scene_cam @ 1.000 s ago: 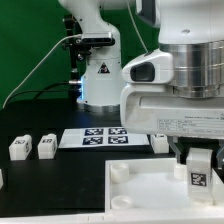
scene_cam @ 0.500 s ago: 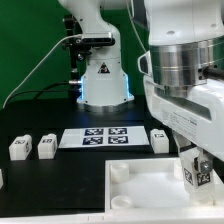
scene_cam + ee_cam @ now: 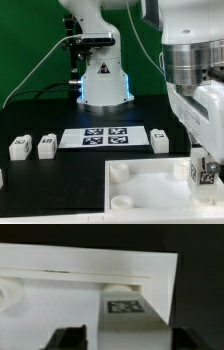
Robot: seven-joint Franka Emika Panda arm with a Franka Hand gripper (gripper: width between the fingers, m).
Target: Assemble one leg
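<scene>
My gripper is at the exterior view's right, over the right part of the large white tray-like piece. It is shut on a leg, a small white block with a square tag, standing upright in a corner socket of that piece. In the wrist view the leg stands between my two dark fingers, over the white piece near its edge. The gripper reaches the frame's border. A round corner socket shows at the side.
Two more legs stand at the exterior view's left, and a third stands beside the marker board. A raised corner socket sits on the tray-like piece. The robot base stands behind.
The arm has swung toward the exterior view's right, turning the leg with it. The other legs have not moved.
</scene>
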